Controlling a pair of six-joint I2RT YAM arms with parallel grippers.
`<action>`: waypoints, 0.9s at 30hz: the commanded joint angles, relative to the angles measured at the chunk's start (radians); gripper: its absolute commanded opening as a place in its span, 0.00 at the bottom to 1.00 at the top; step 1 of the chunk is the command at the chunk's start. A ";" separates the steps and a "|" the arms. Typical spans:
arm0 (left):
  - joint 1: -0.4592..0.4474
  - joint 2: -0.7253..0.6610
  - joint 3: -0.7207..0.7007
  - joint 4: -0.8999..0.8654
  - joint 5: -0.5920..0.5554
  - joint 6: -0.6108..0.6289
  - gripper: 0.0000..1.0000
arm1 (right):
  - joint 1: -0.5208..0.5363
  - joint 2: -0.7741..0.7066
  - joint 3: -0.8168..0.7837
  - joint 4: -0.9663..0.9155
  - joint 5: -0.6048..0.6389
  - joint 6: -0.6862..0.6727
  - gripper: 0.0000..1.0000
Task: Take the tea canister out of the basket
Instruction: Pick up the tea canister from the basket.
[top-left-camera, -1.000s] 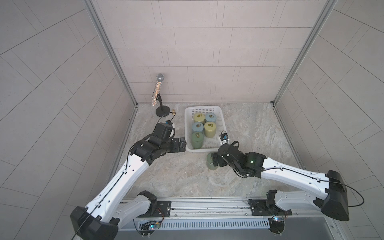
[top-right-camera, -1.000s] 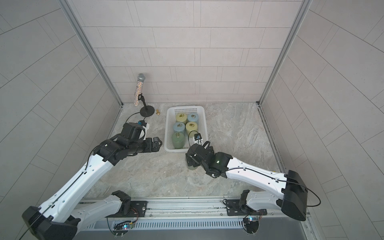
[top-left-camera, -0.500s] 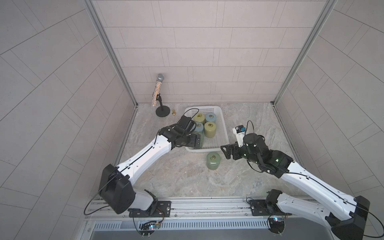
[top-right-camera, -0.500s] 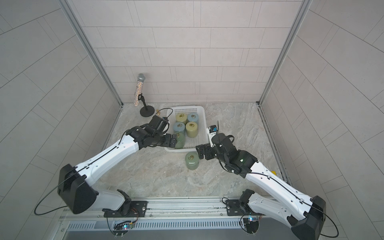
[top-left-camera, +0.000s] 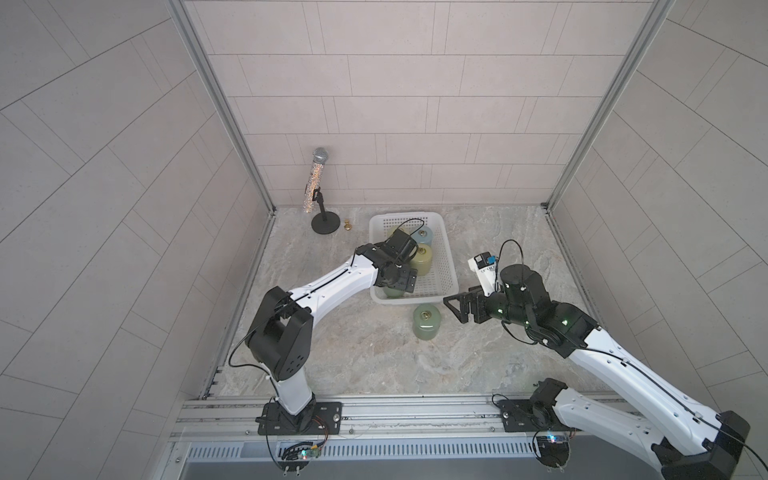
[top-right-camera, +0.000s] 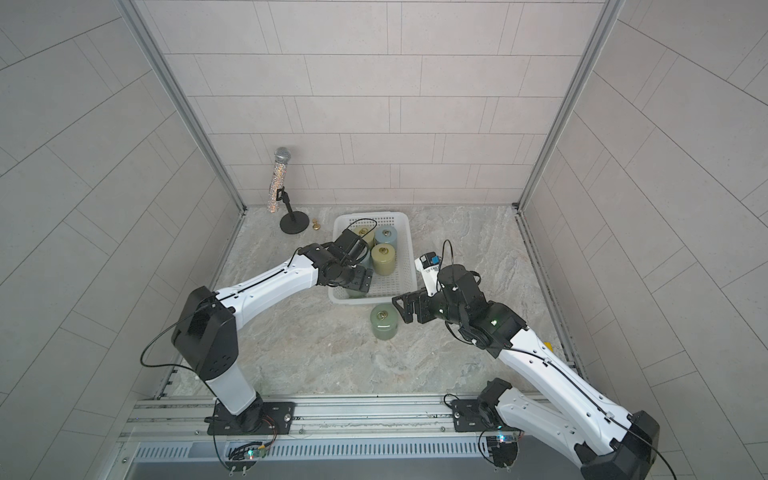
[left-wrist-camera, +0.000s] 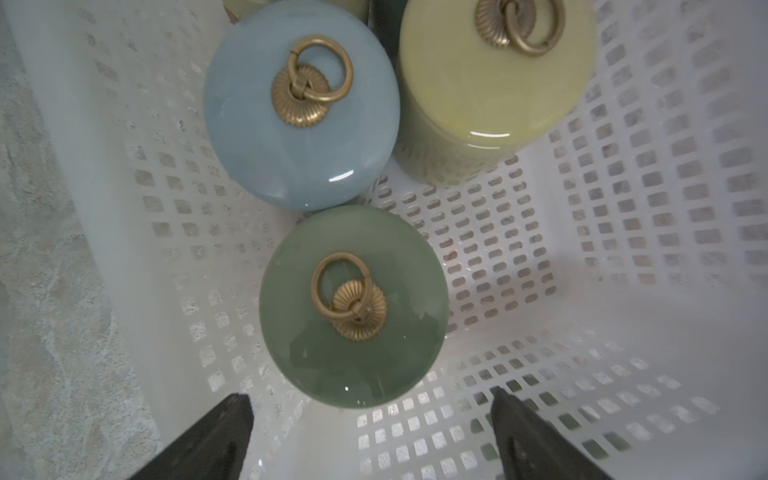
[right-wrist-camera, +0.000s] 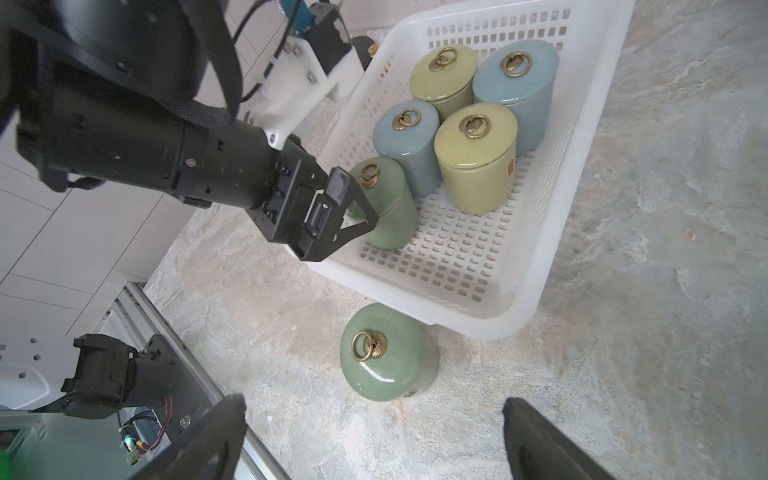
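Green tea canister, upright in basket, long axis vertical: just below and ahead of left gripper, wide open, empty. Right gripper, open and empty, farther off.

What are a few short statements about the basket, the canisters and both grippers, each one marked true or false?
1. The basket holds five canisters. True.
2. The green canister on the table lies on its side. False: it stands upright, just outside the basket.
3. The left gripper is open, close to the green canister in the basket. True.
4. The right gripper holds a blue canister. False: it is open and empty; both blue canisters stand in the basket.
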 joint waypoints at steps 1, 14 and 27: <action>-0.006 0.017 0.009 0.052 -0.074 0.035 0.98 | -0.007 -0.009 0.004 -0.003 -0.011 -0.014 1.00; -0.003 0.098 -0.022 0.166 -0.078 0.069 1.00 | -0.029 0.011 0.016 -0.002 0.000 -0.013 1.00; 0.009 0.148 -0.033 0.187 -0.087 0.069 0.98 | -0.035 0.035 0.022 -0.001 -0.003 -0.016 1.00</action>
